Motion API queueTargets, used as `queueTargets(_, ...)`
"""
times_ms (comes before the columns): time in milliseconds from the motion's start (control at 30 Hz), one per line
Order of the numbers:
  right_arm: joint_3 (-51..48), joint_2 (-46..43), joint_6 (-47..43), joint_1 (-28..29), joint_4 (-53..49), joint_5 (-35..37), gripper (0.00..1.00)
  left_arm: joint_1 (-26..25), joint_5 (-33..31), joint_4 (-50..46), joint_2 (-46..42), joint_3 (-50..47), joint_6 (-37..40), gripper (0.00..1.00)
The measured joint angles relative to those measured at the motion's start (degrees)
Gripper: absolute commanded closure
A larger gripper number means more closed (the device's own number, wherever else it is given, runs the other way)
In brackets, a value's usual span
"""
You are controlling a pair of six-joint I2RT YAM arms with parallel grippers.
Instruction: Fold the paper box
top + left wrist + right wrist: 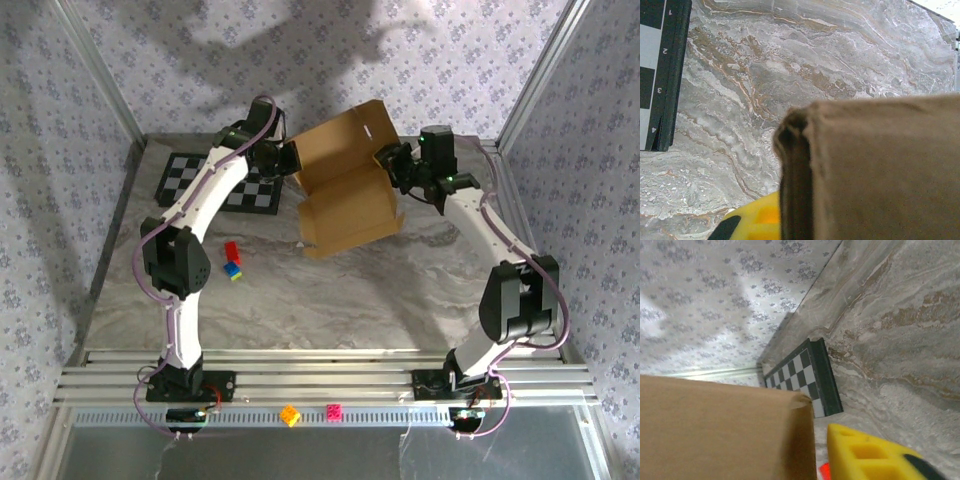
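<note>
Left gripper [283,160]: jaws closed, pinching the left wall of the paper box [345,190]. In the wrist view the folded cardboard edge sits right against the yellow finger [757,222].

Right gripper [393,163]: at the box's right edge. One yellow finger [870,455] is visible just beside the cardboard with a small gap between them, and the other is hidden, so I can't tell how far it's open or whether it grips.

Box: mid-table toward the back, between the two grippers - tray part formed, lid flap standing up behind.

Checkerboard mat [215,185]: just left of the box, on the marble table [350,300].

Red block [231,250] and blue-green block [234,270]: near the left arm, apart from the box.
</note>
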Motion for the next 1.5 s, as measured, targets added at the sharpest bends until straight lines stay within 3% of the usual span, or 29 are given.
queueTargets(100, 2.4, 0.7, -2.0, 0.4, -3.5, 1.0, 0.99, 0.4, -0.4, 0.1, 0.0, 0.0, -0.4, 1.00)
queueTargets(333, 7.9, 1.8, -7.4, 2.3, -12.1, 5.5, 1.00, 0.5, -0.4, -0.2, 0.0, 0.0, -0.7, 1.00)
queueTargets(367, 8.5, 1.8, -8.3, 2.6, -13.0, 6.1, 0.97, 0.5, -0.4, -0.3, 0.0, 0.0, -0.9, 1.00)
queueTargets(467, 10.3, 1.8, -11.9, 3.5, -16.2, 8.2, 0.64, 0.4, -0.2, -0.6, 0.0, 0.2, -1.0, 1.00)
queueTargets(533, 11.7, 1.8, -15.3, 4.2, -18.4, 9.2, 0.49, 0.3, -0.3, -1.2, 0.0, 0.5, -1.0, 1.00)
queueTargets(600, 12.7, 1.2, -19.2, 4.5, -19.5, 9.3, 0.42, 0.3, -0.3, -2.3, 0.0, 1.3, -0.9, 1.00)
queueTargets(733, 14.0, -2.4, -26.5, 2.9, -20.6, 2.5, 0.40, 0.4, -0.5, -5.6, 0.9, 5.0, 0.5, 1.00)
queueTargets(967, 15.1, -11.6, -28.6, -9.9, -14.5, -9.9, 0.62, 1.0, -0.2, -9.8, 1.9, 6.6, 4.5, 1.00)
queueTargets(1033, 15.1, -12.0, -27.1, -13.4, -11.0, -11.7, 0.62, 1.2, 0.4, -10.6, 2.3, 6.8, 5.7, 1.00)
queueTargets(1300, 20.3, 4.8, -25.9, -15.1, -3.6, -26.6, 0.65, 1.9, 4.4, -12.8, 3.6, 7.8, 9.4, 1.00)
queueTargets(1500, 20.3, 12.6, -26.1, -14.3, -4.8, -33.8, 0.51, 2.2, 6.3, -13.1, 3.7, 8.0, 10.6, 1.00)
